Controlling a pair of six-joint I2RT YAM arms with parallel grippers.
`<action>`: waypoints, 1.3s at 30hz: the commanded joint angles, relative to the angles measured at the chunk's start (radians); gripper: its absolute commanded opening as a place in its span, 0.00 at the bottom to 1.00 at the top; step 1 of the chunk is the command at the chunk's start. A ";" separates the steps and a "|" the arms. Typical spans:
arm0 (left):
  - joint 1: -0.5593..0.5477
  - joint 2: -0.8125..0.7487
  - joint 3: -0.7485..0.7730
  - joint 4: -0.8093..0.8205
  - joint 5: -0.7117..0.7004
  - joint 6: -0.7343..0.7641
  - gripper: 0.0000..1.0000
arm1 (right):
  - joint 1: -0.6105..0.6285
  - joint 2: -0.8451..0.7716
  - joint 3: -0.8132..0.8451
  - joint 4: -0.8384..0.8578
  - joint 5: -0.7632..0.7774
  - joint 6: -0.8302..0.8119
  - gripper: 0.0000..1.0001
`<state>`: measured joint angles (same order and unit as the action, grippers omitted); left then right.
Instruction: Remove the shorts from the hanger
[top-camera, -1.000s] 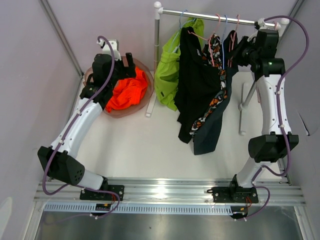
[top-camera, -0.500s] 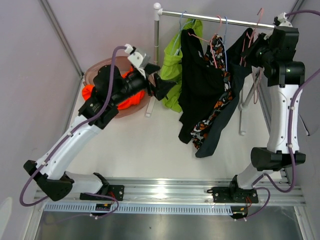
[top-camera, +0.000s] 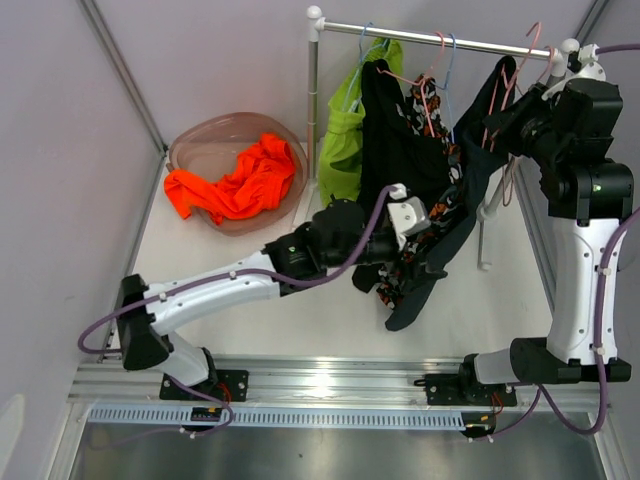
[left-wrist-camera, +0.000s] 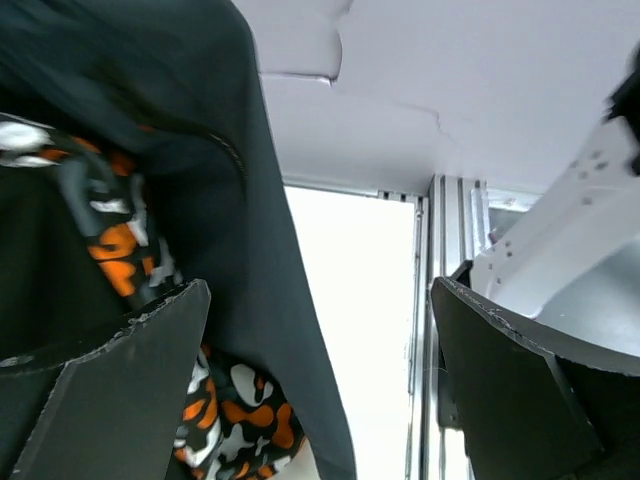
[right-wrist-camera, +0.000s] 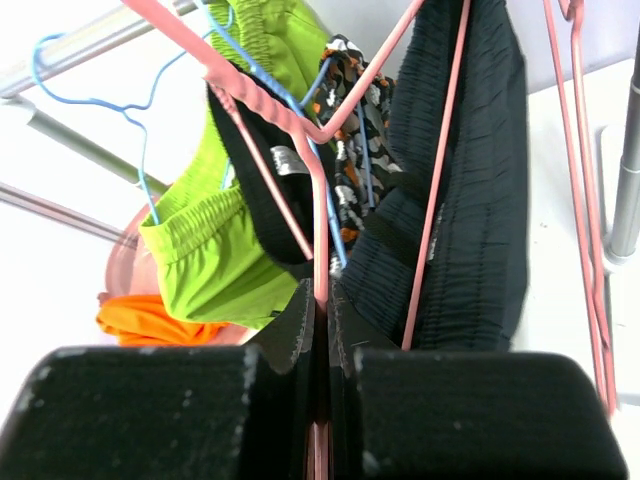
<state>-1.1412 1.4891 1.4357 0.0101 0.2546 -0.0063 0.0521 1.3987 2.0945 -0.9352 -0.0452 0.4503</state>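
1. Far left: a basin (top-camera: 200, 135) holds an orange garment (top-camera: 240, 185). It is well apart from the work and plays no part in this step.
2. Centre: the left gripper (left-wrist-camera: 318, 290) reaches across to the low end of the hanging clothes. Its fingers are spread wide and grip nothing. In the left wrist view a fold of the dark shorts (top-camera: 470, 200) hangs down just beside the left finger (left-wrist-camera: 120, 390), with patterned shorts (left-wrist-camera: 230, 420) showing behind it.
3. Far centre: green shorts (top-camera: 340, 150) hang from the rail (top-camera: 430, 35), left of the dark clothes and untouched.
4. Right of centre: the dark shorts are draped over a pink hanger (right-wrist-camera: 300, 130), waistband up top and legs trailing down toward the left gripper.
5. Far right: the right gripper (right-wrist-camera: 322, 300) is raised near the rail's right end, fingers pinched tight on the pink hanger's wire. Whether the hook is on the rail, I cannot tell.
6. Progress, as I judge it: the hanger is secured and the pulling hand is in place. The shorts are not yet gripped or pulled, so the removal itself is all left to do.
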 joint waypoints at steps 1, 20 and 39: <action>-0.029 0.054 0.086 0.079 -0.067 0.046 0.99 | 0.011 -0.040 0.015 0.067 -0.031 0.037 0.00; -0.040 0.247 0.209 0.103 -0.152 0.014 0.00 | 0.014 -0.106 -0.028 0.036 -0.081 0.060 0.00; -0.187 -0.066 -0.351 0.204 -0.481 -0.110 0.00 | -0.037 -0.036 0.062 -0.016 -0.163 0.064 0.00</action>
<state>-1.3239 1.4055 0.9146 0.2562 -0.0952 -0.1242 0.0250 1.4223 2.1674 -1.0458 -0.1734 0.5045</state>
